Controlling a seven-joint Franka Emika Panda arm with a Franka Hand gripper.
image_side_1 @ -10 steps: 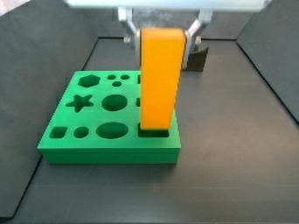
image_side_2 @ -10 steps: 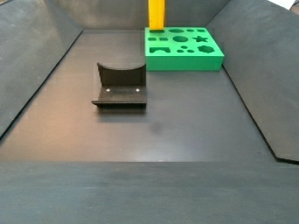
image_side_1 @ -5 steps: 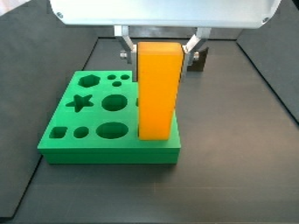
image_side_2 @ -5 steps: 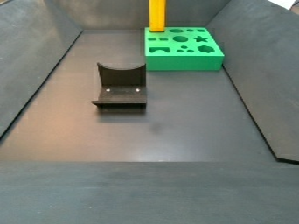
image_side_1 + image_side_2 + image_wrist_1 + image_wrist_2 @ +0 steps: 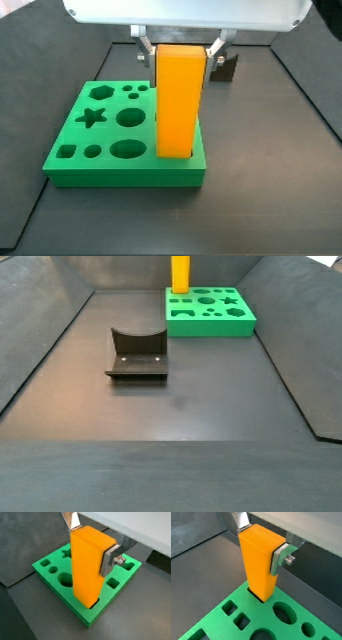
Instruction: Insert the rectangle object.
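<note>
Gripper [image 5: 93, 542] clamped on upright rectangle object [image 5: 90, 567], lower end on rim of green board [image 5: 80, 609] slot.

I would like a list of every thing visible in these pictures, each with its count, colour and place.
Block: one, orange-yellow, upright, its lower end on the rim of a rectangular hole at the green board's corner.
Board: one, green, with shaped holes, on the dark floor.
Fixture: one, dark, on the floor apart from the board.
Gripper: one, silver fingers, closed on the block's upper part.
</note>
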